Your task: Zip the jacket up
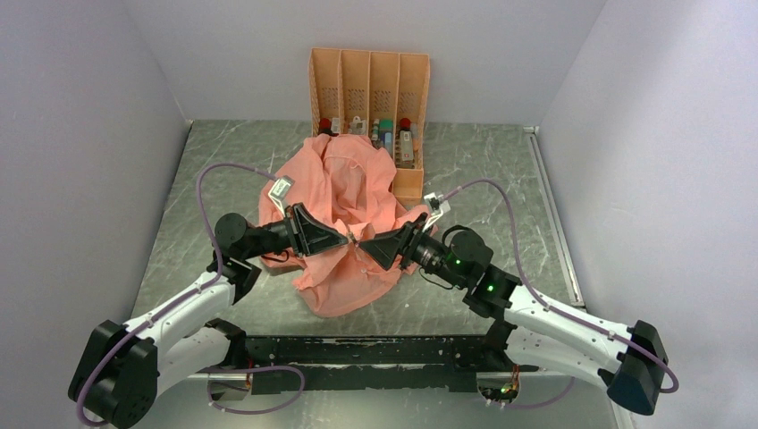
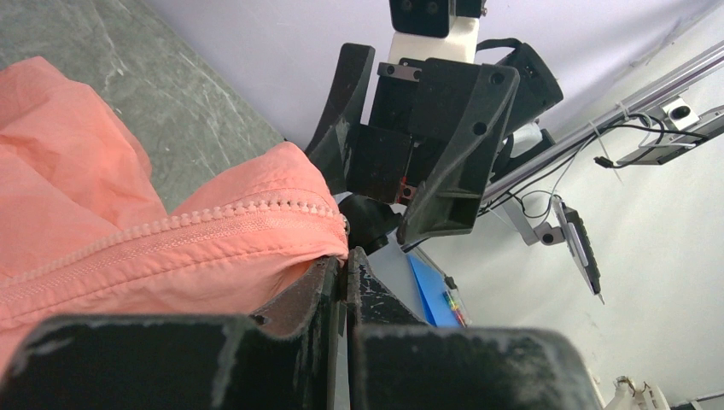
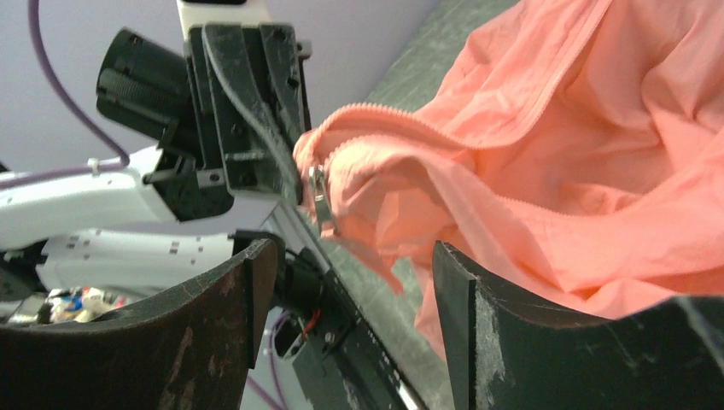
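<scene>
Legible text: I am finding none in any of the three views.
Small items in the orange rack (image 1: pixel 368 85): I am seeing pale labels on the bottles (image 1: pixel 386 134) in the top view, but they are showing too small for me to read.

Robot lab, plain walls (image 1: pixel 80 134), grey table (image 1: pixel 483 170)
</scene>
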Robot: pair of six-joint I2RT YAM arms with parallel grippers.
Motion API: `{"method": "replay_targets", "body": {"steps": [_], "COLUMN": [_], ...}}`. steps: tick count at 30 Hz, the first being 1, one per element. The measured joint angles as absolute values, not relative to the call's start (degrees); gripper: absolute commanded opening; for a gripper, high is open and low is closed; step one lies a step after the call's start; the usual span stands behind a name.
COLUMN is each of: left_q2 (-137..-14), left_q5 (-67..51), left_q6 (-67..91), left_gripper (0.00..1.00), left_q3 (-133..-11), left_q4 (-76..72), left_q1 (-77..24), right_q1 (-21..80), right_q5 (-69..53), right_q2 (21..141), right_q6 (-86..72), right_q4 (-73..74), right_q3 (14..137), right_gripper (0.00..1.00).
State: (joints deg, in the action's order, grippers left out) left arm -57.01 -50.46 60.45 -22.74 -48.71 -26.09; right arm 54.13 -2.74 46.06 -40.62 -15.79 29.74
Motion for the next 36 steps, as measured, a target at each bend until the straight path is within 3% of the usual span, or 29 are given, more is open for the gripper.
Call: {"method": "replay_targets", "body": {"steps": [16,36], "left_q2": [-57.67,-58.78], "left_q5": [-51.81,-52.97], "left_q6": [60.93,61.82], "left_gripper": [0.08,0.08], "left_q3": [-22.74,-22.74], "left_q4": [-49.10,-49.65], "left_q1": [-26.09,-26.09], "right_q1": [52.75,46.46], "right_q5": [-10.96,-28.84], "right_q2": [49.98,61.71], "right_q6": [-37.30,-40.88], "right_q4": [-19.42,-40.75], "right_q3": [27.53,24.75], "right_gripper": [0.68,0.55]}}
